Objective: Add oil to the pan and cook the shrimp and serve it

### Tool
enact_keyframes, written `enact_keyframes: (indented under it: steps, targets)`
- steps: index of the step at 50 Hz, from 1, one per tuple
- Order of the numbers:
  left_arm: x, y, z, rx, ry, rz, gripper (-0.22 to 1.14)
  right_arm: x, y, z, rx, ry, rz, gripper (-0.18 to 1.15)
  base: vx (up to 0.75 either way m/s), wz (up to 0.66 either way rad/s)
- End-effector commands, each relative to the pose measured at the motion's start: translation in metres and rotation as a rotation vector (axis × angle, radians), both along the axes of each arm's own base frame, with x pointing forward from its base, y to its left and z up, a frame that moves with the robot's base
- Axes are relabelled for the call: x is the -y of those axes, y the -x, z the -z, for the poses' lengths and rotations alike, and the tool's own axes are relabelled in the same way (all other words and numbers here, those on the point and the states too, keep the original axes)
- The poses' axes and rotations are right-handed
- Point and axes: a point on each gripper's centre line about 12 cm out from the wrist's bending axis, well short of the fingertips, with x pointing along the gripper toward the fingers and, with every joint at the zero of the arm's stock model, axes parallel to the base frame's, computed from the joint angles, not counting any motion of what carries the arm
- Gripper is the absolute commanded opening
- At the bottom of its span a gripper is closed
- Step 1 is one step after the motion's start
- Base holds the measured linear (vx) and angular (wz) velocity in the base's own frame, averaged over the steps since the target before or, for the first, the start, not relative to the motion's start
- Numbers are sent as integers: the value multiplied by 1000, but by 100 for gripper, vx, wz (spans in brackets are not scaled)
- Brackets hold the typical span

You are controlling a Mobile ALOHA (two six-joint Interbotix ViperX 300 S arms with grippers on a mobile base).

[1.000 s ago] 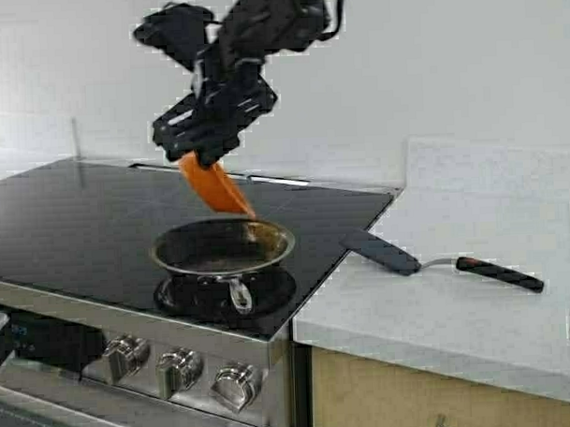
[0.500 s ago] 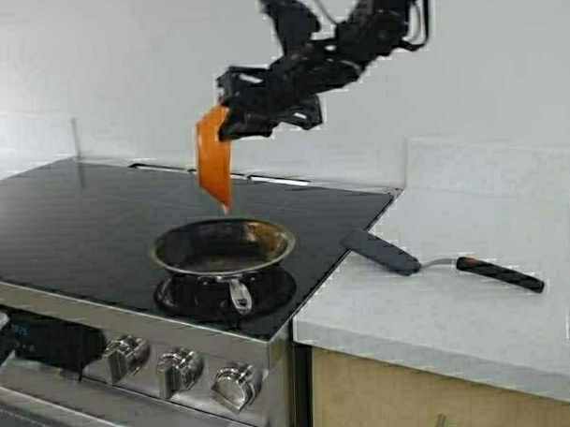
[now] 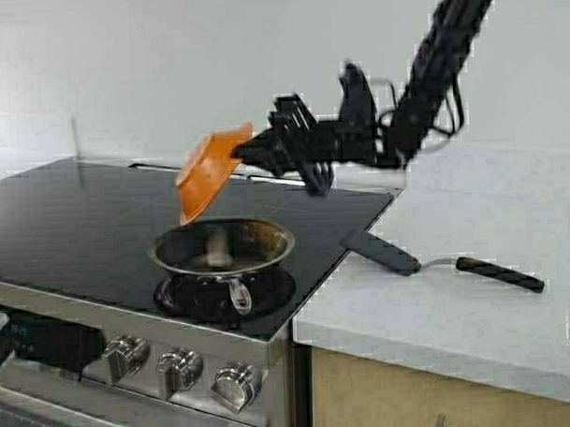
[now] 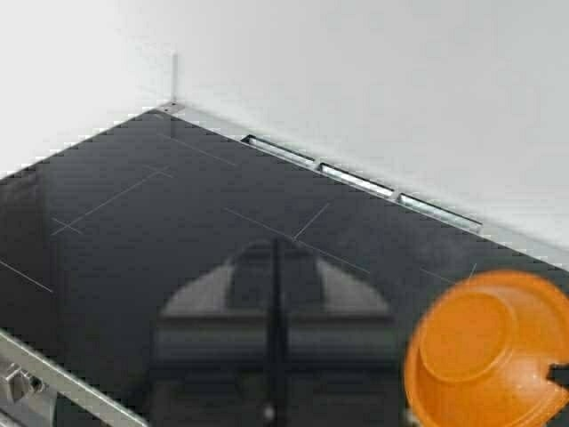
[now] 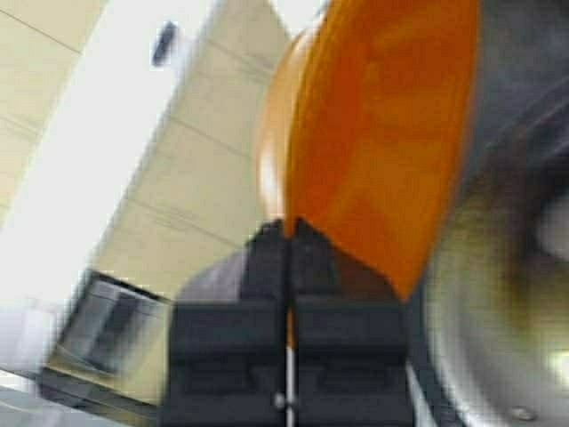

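The steel pan (image 3: 267,235) sits on the front burner of the black cooktop, handle toward the knobs. A pale piece, the shrimp (image 3: 216,247), lies inside it. My right gripper (image 3: 248,149) reaches in from the right and is shut on the rim of an orange bowl (image 3: 207,169), which is tilted with its mouth down toward the pan. The right wrist view shows the closed jaws (image 5: 289,229) pinching the bowl (image 5: 391,133) above the pan (image 5: 498,294). My left gripper (image 4: 276,253) is shut and holds nothing over the cooktop, away from the bowl (image 4: 484,351). The oil is out of view.
A black spatula (image 3: 389,253) with a red-and-black handle lies on the white countertop (image 3: 476,310) right of the stove. Stove knobs (image 3: 183,367) line the front panel. The glass cooktop (image 3: 70,221) stretches left and back to the wall.
My right arm has rotated at the wrist above the pan, turning the orange bowl to tip mouth-down. A pale piece now lies in the pan.
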Motion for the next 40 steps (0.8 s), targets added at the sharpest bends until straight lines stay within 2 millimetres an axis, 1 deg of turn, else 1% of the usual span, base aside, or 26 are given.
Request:
enact_keyframes:
  steps: [1,7,13,20,22,25,28,32,40]
  targets:
    - [0,-2,-2,2,-3,0,3,5,-12,-8,12,-128,35,6,0,0]
    - [0,-2,-1,0,-3,-1,3,8,-13,-5,14,-134,48,6,0,0]
    - [0,-2,-1,0,-3,0,3,8,-13,-12,26,-157,40,6,0,0]
    - [0,-2,-1,0,-3,0,3,7,-12,-38,88,-168,35,6,0,0]
    - [0,-2,-1,0,-3,0,3,8,-12,-50,106,-174,36,6,0,0]
    - [0,-2,-2,2,-3,0,3,9,-12,-63,114,-154,45,6,0,0]
    - [0,-2,-2,2,-3,0,3,10,-14,-75,116,-95,65,7,0,0]
    - [0,-2,-1,0,-3,0,3,11,-15,-89,121,38,88,7,0,0]
    - [0,-2,-2,2,-3,0,3,21,-17,-119,219,413,113,7,0,0]
